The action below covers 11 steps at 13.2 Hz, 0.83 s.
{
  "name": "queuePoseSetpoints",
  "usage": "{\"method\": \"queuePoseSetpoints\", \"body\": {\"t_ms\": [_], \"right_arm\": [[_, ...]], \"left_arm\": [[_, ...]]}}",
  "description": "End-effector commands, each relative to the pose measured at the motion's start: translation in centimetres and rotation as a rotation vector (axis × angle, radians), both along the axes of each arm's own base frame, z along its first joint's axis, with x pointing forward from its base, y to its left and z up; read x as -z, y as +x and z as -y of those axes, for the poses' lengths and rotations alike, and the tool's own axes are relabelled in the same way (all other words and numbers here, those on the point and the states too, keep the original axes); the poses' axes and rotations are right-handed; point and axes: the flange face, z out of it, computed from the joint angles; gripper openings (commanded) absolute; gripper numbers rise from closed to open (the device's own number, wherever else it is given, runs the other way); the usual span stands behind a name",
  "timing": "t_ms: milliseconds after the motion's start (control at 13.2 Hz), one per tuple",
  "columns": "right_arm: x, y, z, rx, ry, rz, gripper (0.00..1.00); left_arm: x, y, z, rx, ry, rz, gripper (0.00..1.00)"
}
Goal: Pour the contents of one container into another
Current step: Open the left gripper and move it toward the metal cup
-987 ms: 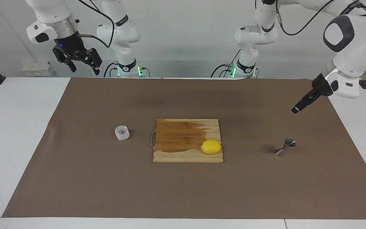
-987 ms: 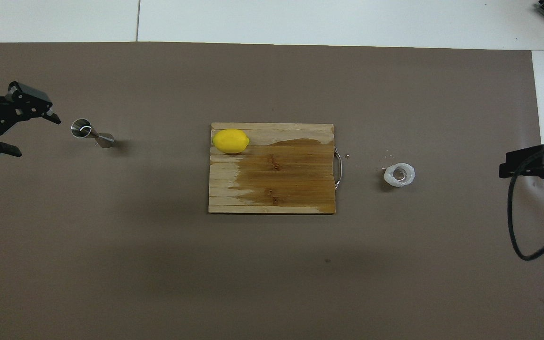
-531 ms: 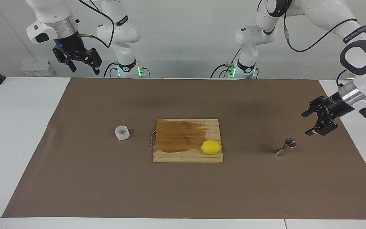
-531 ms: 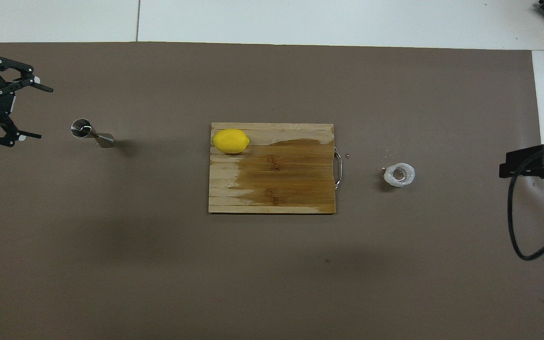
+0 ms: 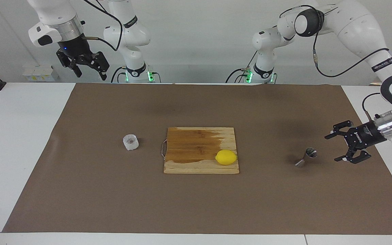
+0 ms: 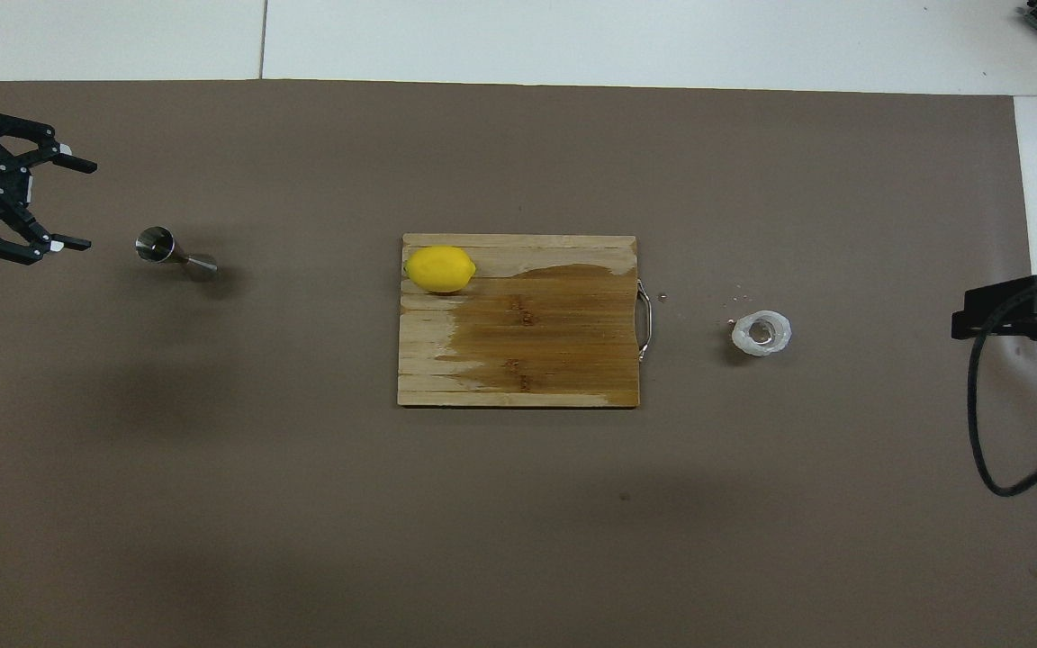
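- The left tool hangs low over the mat at the left arm's end of the table, turned on its side, fingers spread wide and empty, their tips pointing at the jigger.
- The jigger stands upright on the mat just ahead of and below those open fingers, not yet between them and not touched; its long axis is vertical, waist narrow between two cones.
- The relation that matters, as I judge it: the jigger lies straight ahead of the left tool, toward the board, so a push forward and down would bring the fingers around the waist.
- The cup sits on the mat at the right arm's end, beside the board's handle, well apart from the jigger.
- The right tool waits high over the right arm's end of the table, fingers wide, empty; it is the nearer one to the cup.
- A lemon lies on the board's corner.
- Against a second ago, the left tool has dropped from well above the mat and turned sideways, still above the jigger; cup, jigger and right tool are unchanged.
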Motion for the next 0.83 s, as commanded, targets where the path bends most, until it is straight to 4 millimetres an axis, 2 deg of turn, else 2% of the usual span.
{"method": "queuePoseSetpoints", "body": {"t_ms": [0,76,152,228,455,607,759], "right_arm": [[-0.1,-0.5,-0.1,0.006,0.02,-0.008,1.0],[-0.1,-0.5,-0.1,0.008,0.02,-0.008,1.0],[-0.1,-0.5,0.0,0.009,0.021,-0.008,1.0],[-0.1,-0.5,-0.1,0.008,0.02,-0.008,1.0],[0.0,-0.5,-0.1,0.008,0.02,-0.009,1.0],[-0.1,-0.5,-0.1,0.008,0.02,-0.008,1.0],[-0.1,-0.5,-0.1,0.008,0.02,-0.008,1.0]], "left_arm": [[1.5,0.3,-1.9,-0.081,-0.032,0.016,1.0],[2.3,0.3,-2.0,-0.105,-0.029,0.023,1.0],[5.0,-1.1,-1.9,-0.131,-0.034,-0.017,1.0],[5.8,-2.4,-2.0,-0.159,-0.032,-0.017,1.0],[10.7,-6.5,-0.4,-0.192,-0.077,0.0,1.0],[11.6,-7.2,0.9,-0.219,-0.095,0.005,1.0],[13.3,-9.0,1.3,-0.214,-0.1,0.015,1.0]]}}
